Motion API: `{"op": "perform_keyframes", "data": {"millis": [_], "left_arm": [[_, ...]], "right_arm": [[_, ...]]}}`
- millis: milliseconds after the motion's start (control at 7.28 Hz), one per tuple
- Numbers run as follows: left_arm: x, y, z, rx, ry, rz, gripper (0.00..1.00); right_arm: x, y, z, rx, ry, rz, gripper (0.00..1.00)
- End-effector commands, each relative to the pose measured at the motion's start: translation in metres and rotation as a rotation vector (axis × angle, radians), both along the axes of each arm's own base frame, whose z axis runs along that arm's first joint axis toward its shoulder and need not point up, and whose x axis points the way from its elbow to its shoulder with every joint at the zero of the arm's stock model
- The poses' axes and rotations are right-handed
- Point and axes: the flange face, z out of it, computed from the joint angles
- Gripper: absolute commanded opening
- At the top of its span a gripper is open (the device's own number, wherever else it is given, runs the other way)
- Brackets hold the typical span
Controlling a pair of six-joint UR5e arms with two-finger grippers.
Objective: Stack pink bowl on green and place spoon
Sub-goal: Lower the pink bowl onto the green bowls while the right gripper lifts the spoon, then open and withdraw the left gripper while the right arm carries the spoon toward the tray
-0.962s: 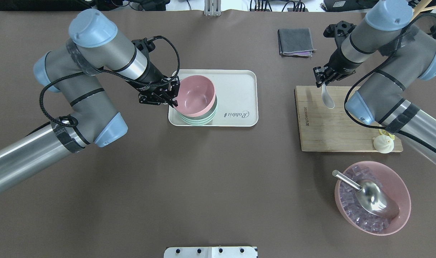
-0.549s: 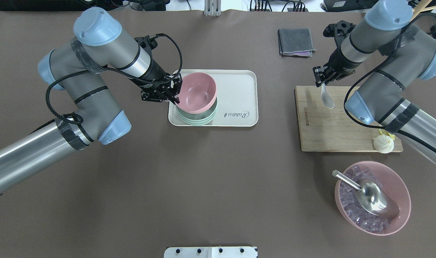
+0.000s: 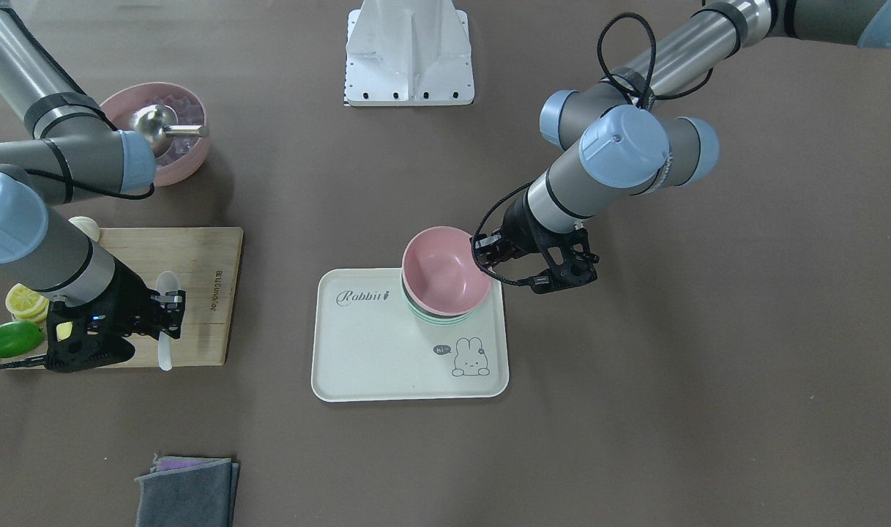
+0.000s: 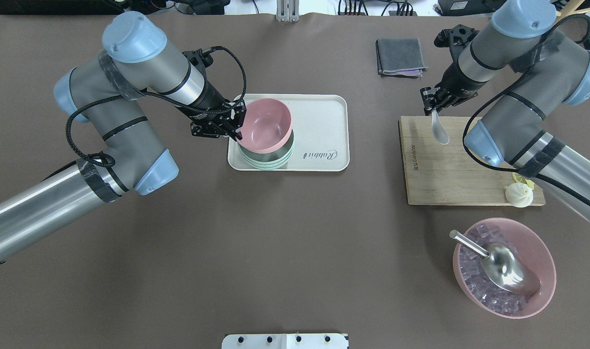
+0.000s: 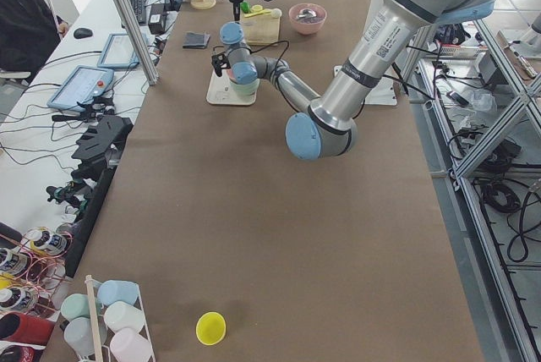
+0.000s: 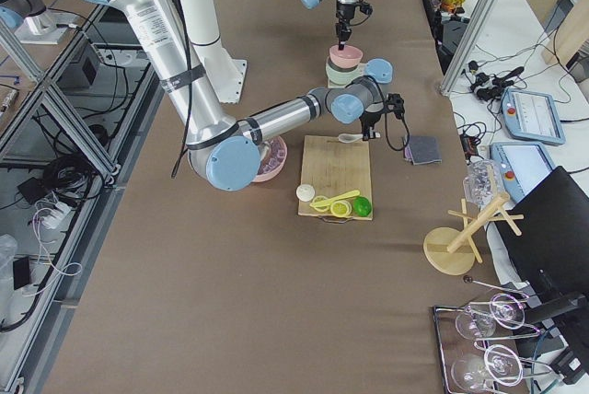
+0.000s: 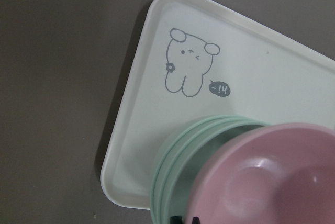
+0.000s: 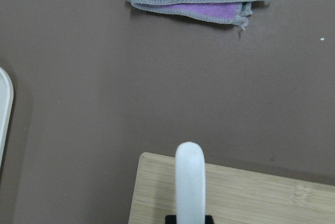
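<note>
My left gripper (image 4: pixel 237 127) pinches the rim of the pink bowl (image 4: pixel 265 125), which is a bit tipped over the green bowls (image 4: pixel 268 163) on the tray (image 4: pixel 324 114). The bowl looks light, hard and slippery, so the rim is the best place to hold it. My right gripper (image 4: pixel 431 107) pinches the white spoon (image 4: pixel 440 132) by its handle, over the wooden board (image 4: pixel 445 174). The tray says "Rabbit" and "hi~".

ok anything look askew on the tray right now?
Yes: the pink bowl is tilted and off-centre over the green bowls, not nested flush; the left end effector grips its rim. Nothing spilled on the tray. The right end effector holds the spoon.
</note>
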Motion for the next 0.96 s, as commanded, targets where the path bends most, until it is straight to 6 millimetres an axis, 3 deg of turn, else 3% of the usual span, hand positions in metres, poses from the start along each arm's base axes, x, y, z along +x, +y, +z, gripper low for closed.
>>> {"op": "perform_keyframes", "data": {"millis": [0, 137, 412, 549, 687, 824], "left_arm": [[0.000, -0.001, 0.002, 0.028, -0.003, 0.012, 0.45], [-0.001, 0.000, 0.003, 0.028, -0.003, 0.012, 0.98], [-0.006, -0.002, -0.004, 0.035, 0.006, 0.005, 0.98], [-0.023, -0.012, -0.008, 0.038, 0.015, -0.014, 0.98], [-0.057, -0.026, -0.014, 0.037, 0.030, -0.042, 0.98], [-0.100, -0.041, -0.004, -0.012, 0.065, -0.010, 0.98]], "right_arm": [[0.000, 0.000, 0.001, -0.002, -0.001, -0.001, 0.00], [0.000, 0.000, 0.001, 0.001, 0.000, -0.001, 0.00], [0.001, 0.001, -0.005, 0.008, -0.009, -0.002, 0.00], [0.004, 0.001, -0.027, 0.038, -0.032, 0.000, 0.00], [0.013, 0.003, -0.055, 0.065, -0.070, 0.007, 0.00], [0.020, 0.005, -0.094, -0.020, -0.151, 0.070, 0.00]]}}
